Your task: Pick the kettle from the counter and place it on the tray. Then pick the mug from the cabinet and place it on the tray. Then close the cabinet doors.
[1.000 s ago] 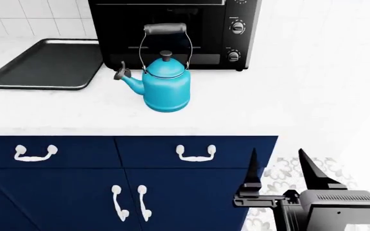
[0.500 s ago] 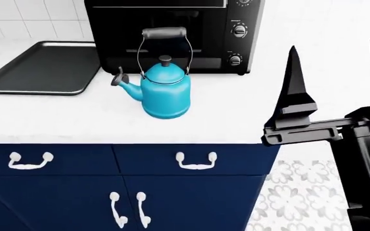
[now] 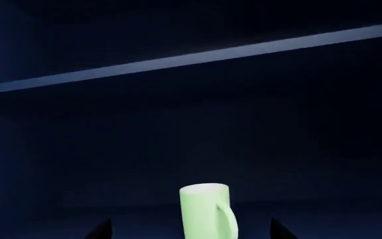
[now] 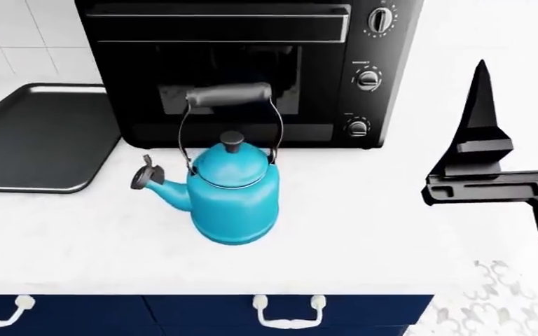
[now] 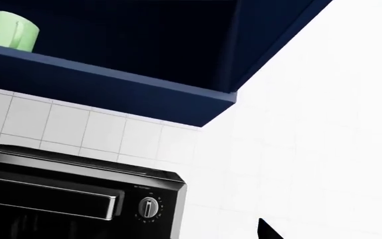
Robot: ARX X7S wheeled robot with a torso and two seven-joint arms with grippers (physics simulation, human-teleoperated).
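Nearest, the blue kettle (image 4: pixel 232 192) sits on the white counter (image 4: pixel 363 217), right gripper (image 4: pixel 531 126) spread apart and empty to its right, tray (image 4: pixel 36 140) far left, unlabelled oven (image 4: pixel 250 70) behind, and the mug (image 5: pixel 13 31) up in the cabinet (image 5: pixel 144 55).

The kettle (image 4: pixel 232 192) stands just in front of the toaster oven (image 4: pixel 250 70), which blocks access from behind. Bare counter (image 4: pixel 372 210) lies open beside it toward the right gripper (image 4: pixel 521 133). The tray (image 4: pixel 36 140) sits unoccupied, well apart from the kettle's spout side.

Upright blue kettle (image 4: pixel 233 192) on counter (image 4: pixel 363 210)
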